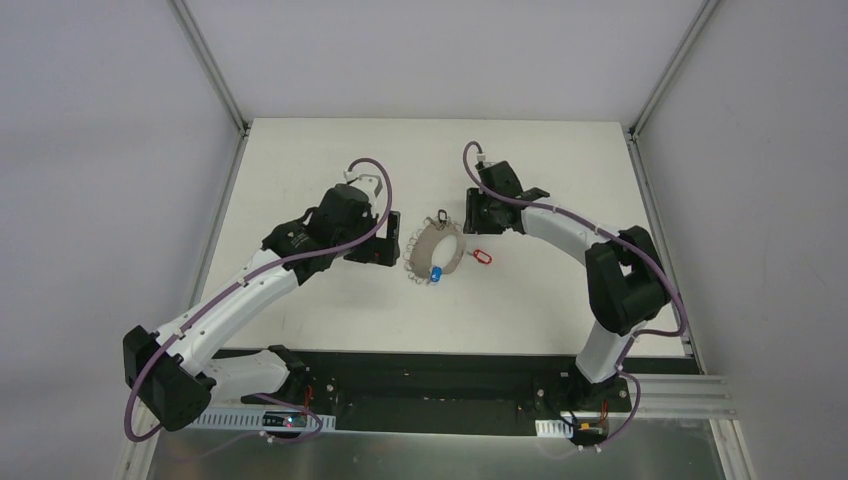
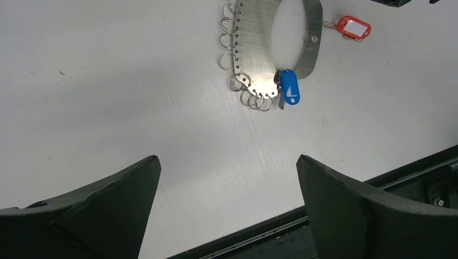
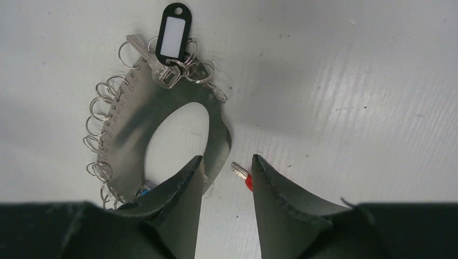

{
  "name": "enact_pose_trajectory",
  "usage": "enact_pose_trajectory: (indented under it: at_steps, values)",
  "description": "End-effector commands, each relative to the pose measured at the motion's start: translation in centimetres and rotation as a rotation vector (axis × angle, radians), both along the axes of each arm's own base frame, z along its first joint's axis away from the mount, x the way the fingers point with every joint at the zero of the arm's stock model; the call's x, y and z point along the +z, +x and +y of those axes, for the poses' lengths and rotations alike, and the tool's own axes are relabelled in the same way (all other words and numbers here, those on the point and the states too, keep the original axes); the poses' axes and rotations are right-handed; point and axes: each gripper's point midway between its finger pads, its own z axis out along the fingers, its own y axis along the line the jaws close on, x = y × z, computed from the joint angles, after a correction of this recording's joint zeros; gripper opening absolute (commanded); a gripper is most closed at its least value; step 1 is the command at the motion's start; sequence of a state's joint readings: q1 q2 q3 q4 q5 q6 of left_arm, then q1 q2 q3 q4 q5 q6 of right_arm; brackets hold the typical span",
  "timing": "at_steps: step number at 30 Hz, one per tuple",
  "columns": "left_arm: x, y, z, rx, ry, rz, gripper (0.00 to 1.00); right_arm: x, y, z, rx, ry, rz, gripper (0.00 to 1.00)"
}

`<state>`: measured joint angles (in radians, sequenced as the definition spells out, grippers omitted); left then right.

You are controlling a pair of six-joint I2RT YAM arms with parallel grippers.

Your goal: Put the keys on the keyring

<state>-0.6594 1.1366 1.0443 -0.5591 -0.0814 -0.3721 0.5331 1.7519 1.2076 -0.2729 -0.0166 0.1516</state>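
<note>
Although the top view shows the blue key [image 1: 437, 273] and the dark key [image 1: 438, 214] apparently hooked to the keyring [image 1: 427, 248], which lies on the table [image 1: 300, 180] between the two arms, the red key [image 1: 482, 257] lies loose just beside its right edge. From the left wrist, the left tool [image 2: 227, 157] stands wide apart and empty, near the keyring but not touching it. From the right wrist, the right tool [image 3: 226, 158] is partly apart with the red key's blade between its fingers [image 3: 281, 199], no clamp visible, so I judge two keys done and the red one left to grasp and thread on
</note>
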Motion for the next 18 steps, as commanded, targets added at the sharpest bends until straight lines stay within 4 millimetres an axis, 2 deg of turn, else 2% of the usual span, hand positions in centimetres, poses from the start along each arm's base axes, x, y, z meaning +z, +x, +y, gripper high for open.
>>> enact_pose_trajectory:
  at_steps: [1,4,13,18]
  values:
    - [0.7,-0.3,-0.1,0.004,-0.045,-0.012,0.99,0.8,1.7,0.3,0.066,0.021,-0.043,0.40]
    - [0.8,-0.4,-0.3,-0.002,-0.055,-0.014,0.99,0.4,2.2,0.1,0.072,0.006,-0.043,0.40]
    - [0.8,-0.4,-0.5,-0.010,-0.068,-0.014,0.99,-0.4,2.8,1.6,0.153,0.039,-0.040,0.40]
    - [0.6,-0.5,-0.7,-0.015,-0.070,-0.007,0.99,-0.8,3.6,1.7,0.145,0.032,-0.049,0.40]
